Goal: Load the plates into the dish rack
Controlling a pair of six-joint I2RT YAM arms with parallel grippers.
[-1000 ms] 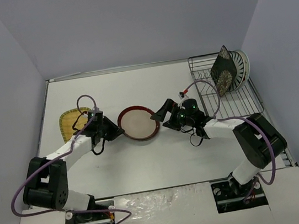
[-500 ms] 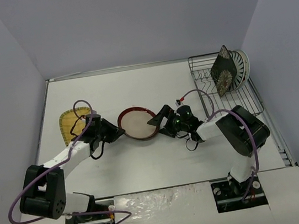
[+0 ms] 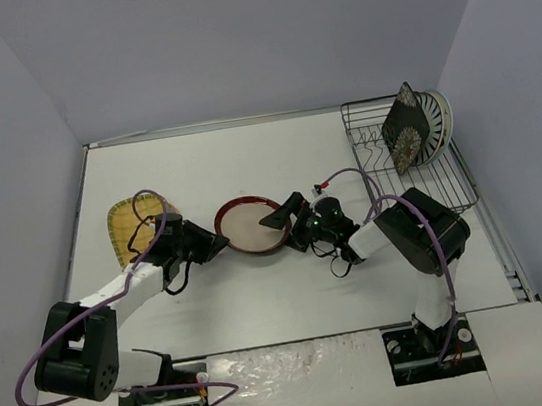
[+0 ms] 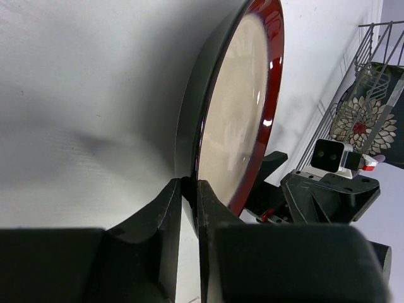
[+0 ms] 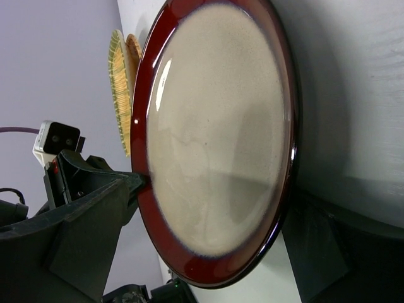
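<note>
The red-rimmed beige plate [image 3: 251,226] [image 4: 237,107] [image 5: 214,139] is in the middle of the table, tilted up off it. My left gripper [image 3: 219,243] [image 4: 189,186] is shut on its left rim. My right gripper [image 3: 280,224] [image 5: 214,196] is open, with one finger above and one below the plate's right edge. The dish rack [image 3: 421,192] [image 4: 372,57] stands at the far right. It holds the upright black floral plate [image 3: 403,129] [image 4: 360,120] and white plates [image 3: 435,124] behind that. The yellow woven-look plate [image 3: 125,228] [image 5: 118,88] lies at the left, over the orange-brown plate [image 3: 165,209] [image 5: 132,47].
Purple cables loop off both arms near the plate. The grey walls close in the table at the left, back and right. The right arm's upper link [image 3: 427,232] lies between the plate and the rack's near end.
My right gripper has slid left and now straddles the plate's right rim. The left gripper has kept its grip and shifted slightly, and the plate is tilted more.
</note>
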